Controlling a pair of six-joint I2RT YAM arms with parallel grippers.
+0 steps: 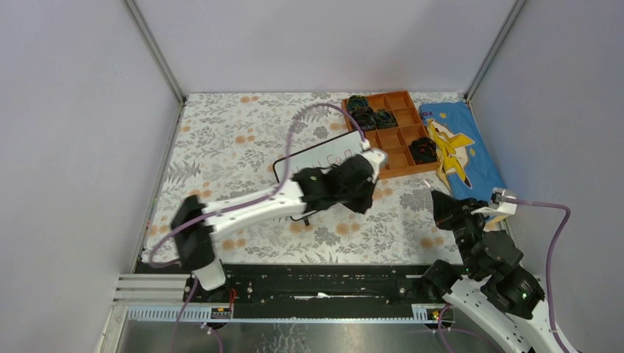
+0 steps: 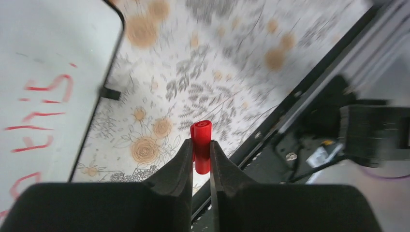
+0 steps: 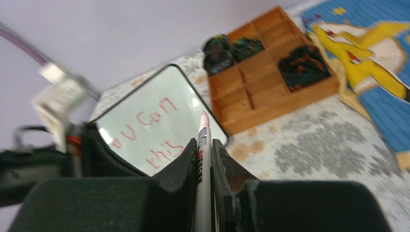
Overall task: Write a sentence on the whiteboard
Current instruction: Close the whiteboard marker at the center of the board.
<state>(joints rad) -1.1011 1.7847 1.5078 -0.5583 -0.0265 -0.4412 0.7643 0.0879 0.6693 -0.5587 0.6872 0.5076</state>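
your left arm reaches far out from its base across the counter, its wrist hanging over the far end of the whiteboard. the left fingers are pinched nearly together on a red cap, which sticks out past their tips towards the cloth below. your right arm sits folded up close to its base at the right edge. the right fingers are closed tight on a marker.

the marker's long axis runs straight along the fingers, with its bare tip aimed ahead at the whiteboard. the board sits mid-counter. in the top view its long side runs from near left to far right, and its far end is just beside a wooden compartment tray. the sentence is on it in thin red letters in two lines. you can make out "can" and "this"; the start is hidden behind the left arm.

a floral cloth covers the counter. a blue cloth with a yellow figure lies right of the tray. pale walls close in three sides.
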